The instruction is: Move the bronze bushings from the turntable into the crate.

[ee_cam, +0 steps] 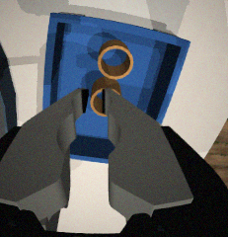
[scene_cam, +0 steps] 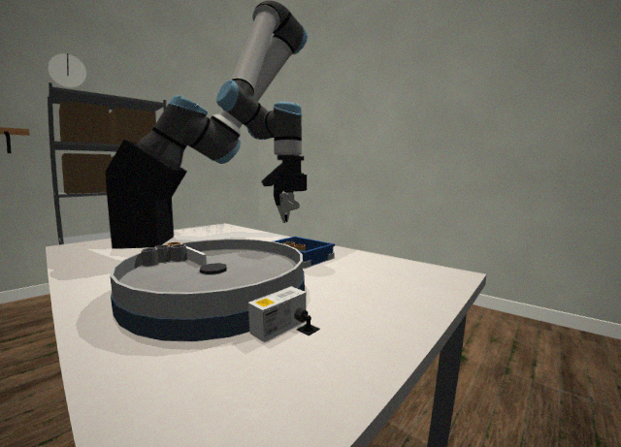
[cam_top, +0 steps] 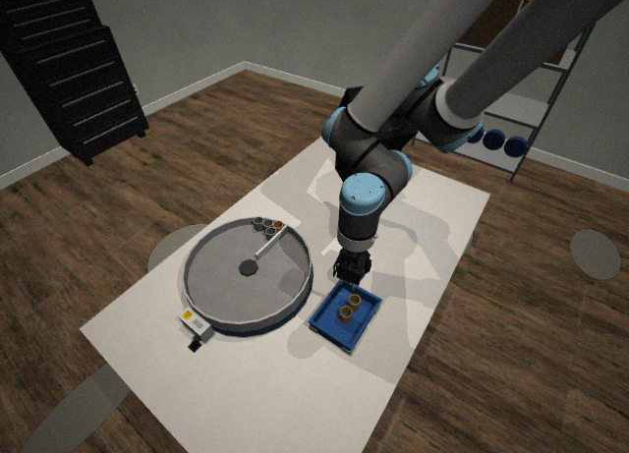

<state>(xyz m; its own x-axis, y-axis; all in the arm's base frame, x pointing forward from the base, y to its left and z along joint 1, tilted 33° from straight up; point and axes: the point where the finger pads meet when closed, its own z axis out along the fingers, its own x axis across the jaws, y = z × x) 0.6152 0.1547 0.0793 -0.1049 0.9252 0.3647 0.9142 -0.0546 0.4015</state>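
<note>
My gripper (cam_top: 354,284) (scene_cam: 285,220) (ee_cam: 95,90) is shut down to a narrow gap with nothing held in it. It hangs above the blue crate (cam_top: 332,330) (scene_cam: 316,254) (ee_cam: 138,91). One bronze bushing (cam_top: 355,305) (ee_cam: 114,44) stands in the crate. A second bronze bushing (cam_top: 346,318) (ee_cam: 107,84) stands beside it, partly hidden behind the fingertips in the wrist view. On the grey turntable (cam_top: 218,286) (scene_cam: 175,302), a bronze bushing (cam_top: 277,225) (scene_cam: 174,243) stands at the back rim. Three steel bushings (cam_top: 257,225) (cam_top: 267,223) (cam_top: 270,232) are grouped beside it.
A pale guide bar (cam_top: 271,242) (scene_cam: 195,254) lies across the turntable, close to the bronze bushing. The turntable's raised wall surrounds the group. A grey box (cam_top: 197,326) (scene_cam: 277,313) with a small black stand (cam_top: 194,344) (scene_cam: 308,327) is beside the turntable.
</note>
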